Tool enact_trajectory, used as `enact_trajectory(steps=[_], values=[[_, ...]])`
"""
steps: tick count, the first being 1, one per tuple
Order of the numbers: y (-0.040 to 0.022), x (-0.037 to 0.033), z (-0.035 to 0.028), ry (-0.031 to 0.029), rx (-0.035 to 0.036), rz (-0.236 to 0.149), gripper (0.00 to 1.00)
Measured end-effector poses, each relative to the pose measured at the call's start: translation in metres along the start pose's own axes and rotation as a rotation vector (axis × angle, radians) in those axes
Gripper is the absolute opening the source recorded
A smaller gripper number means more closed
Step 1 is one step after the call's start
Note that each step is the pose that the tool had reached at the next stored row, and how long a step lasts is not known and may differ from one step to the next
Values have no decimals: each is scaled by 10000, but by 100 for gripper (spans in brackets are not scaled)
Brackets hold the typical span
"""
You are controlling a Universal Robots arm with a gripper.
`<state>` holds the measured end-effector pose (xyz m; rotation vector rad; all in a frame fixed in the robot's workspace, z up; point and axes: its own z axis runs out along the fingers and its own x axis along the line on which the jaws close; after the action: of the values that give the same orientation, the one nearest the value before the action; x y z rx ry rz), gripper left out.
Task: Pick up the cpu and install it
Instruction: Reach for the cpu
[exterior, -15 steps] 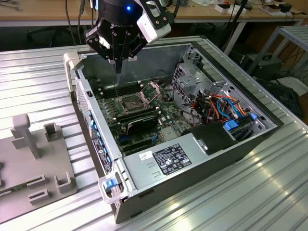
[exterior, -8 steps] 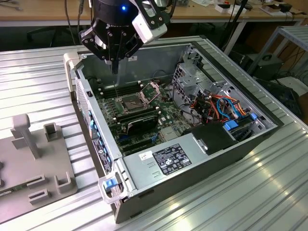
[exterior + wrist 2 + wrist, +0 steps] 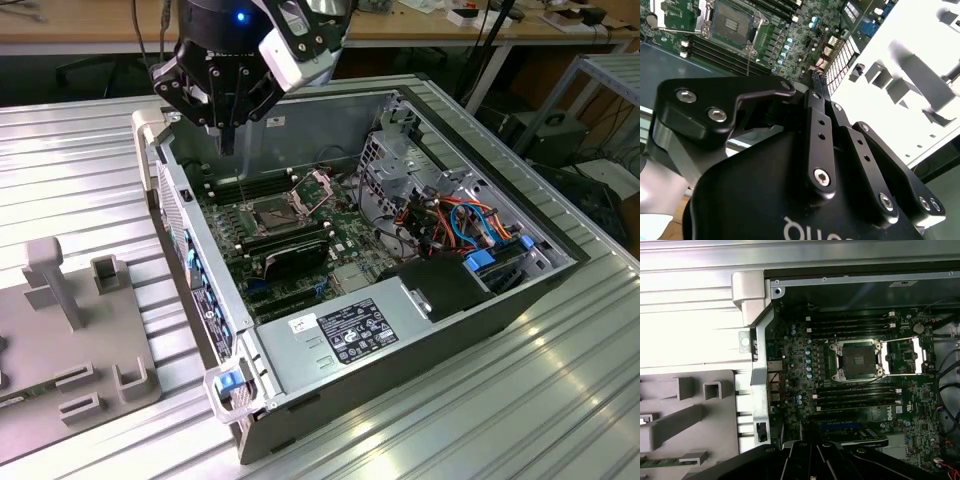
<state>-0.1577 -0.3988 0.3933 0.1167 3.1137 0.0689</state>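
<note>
Hovering tool [image 3: 228,140] overhangs the case [image 3: 450,350]; first wrist view bares the open socket [image 3: 858,360].

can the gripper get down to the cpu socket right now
Probably yes. The case is open on top, the load plate is flipped back, and nothing lies over the cpu socket. The gripper hangs above the case, toward the exterior view's left.

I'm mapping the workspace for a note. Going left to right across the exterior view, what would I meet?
Grey holder fixture → open CPU socket on the motherboard → orange and blue cables → metal rack beyond the table.
</note>
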Motion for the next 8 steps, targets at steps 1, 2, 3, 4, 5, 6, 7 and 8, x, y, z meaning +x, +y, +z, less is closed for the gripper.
enact_trajectory(steps=[1,2,3,4,5,6,7,8], values=[[-1,11,-1,0,1,0,11],[-2,22,-1,0,1,0,11],[-3,44,-1,0,0,-1,11],[-4,56,-2,0,0,0,11],[-5,68,-2,0,0,0,11],[-7,86,-3,0,1,-1,11],[-7,97,-3,0,1,-1,11],[-9,114,-3,0,0,-1,11]])
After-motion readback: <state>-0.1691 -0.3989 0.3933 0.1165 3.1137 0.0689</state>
